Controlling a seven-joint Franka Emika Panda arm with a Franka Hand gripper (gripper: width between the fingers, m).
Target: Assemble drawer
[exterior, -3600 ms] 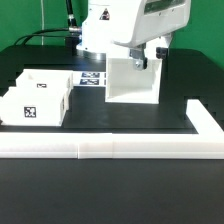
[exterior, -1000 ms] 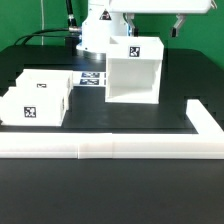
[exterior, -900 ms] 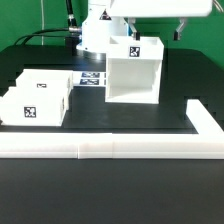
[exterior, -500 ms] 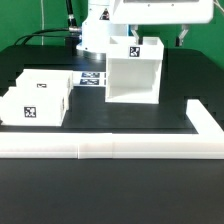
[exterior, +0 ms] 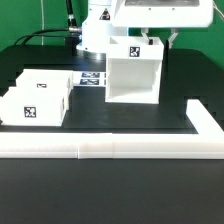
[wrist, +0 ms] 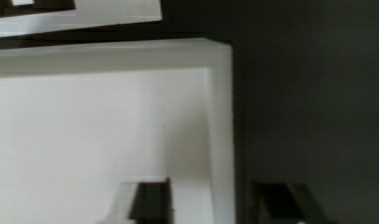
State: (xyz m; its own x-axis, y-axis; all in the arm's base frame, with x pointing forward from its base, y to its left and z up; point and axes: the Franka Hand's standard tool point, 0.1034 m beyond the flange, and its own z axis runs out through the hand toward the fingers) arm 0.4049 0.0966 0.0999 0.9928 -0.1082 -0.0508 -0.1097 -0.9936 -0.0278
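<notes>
Tool [wrist: 211,203] hung over drawer housing [exterior: 133,72], fingers [wrist: 150,200] apart, straddling top of upright side wall at exterior view's right; nothing gripped. Housing stood on desk [exterior: 150,120], open face toward camera. Two trays [exterior: 38,98] close together, exterior view's left. Nothing seemed in way.

The gripper [exterior: 164,40] had sat low with a finger in front of the drawer housing [exterior: 133,78], hiding its tag [exterior: 133,52]. It then rose clear above the housing's corner on the exterior view's right. From there it came down, until its fingers [wrist: 275,203] stood apart on either side of the housing's side wall.
</notes>
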